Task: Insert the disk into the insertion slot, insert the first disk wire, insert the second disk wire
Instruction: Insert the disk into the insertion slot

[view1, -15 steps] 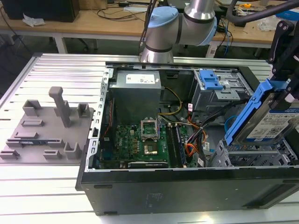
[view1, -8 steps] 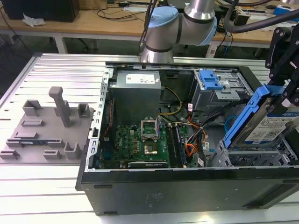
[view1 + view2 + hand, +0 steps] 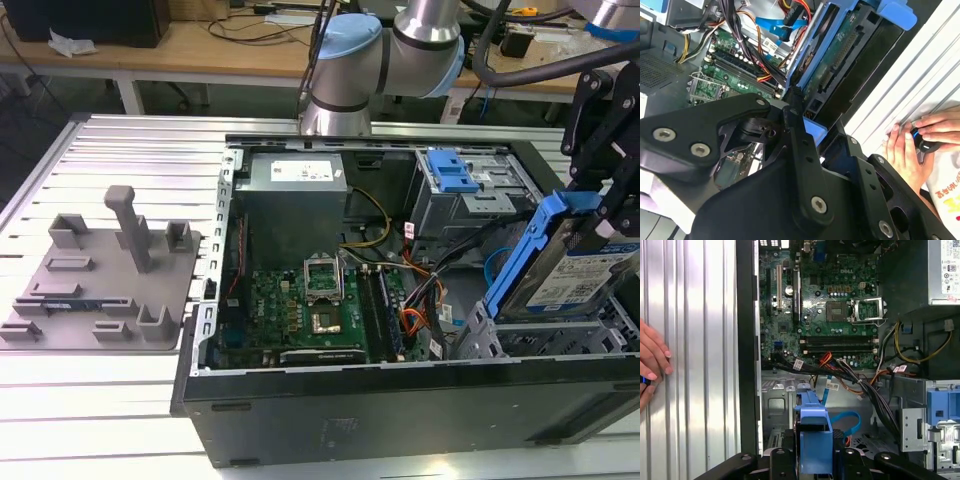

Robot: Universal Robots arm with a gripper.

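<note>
While gripping the disk (image 3: 575,275) by its blue frame, gripper (image 3: 815,455) half open, holds it tilted at the exterior view's right edge, over the insertion slot (image 3: 510,340). First step, not yet seated. Probably calls for levelling it, clear of cables (image 3: 422,308) beyond.

Count: one robot arm (image 3: 380,50), one gripper (image 3: 608,212), one disk (image 3: 575,270) in one blue frame (image 3: 530,250), one open computer case (image 3: 400,420) on one slatted worktop (image 3: 100,400). Inside the case: one motherboard (image 3: 300,310), one CPU socket (image 3: 837,311), one power supply (image 3: 295,180), one looped blue cable (image 3: 852,417), two drive cages, i.e. one tall cage (image 3: 440,215) with one blue latch (image 3: 452,172) and one low perforated cage (image 3: 520,340). Outside it: one grey fixture plate (image 3: 100,290) with one tall post (image 3: 130,225), plus two hands (image 3: 905,155) of one person in the second wrist view.
</note>
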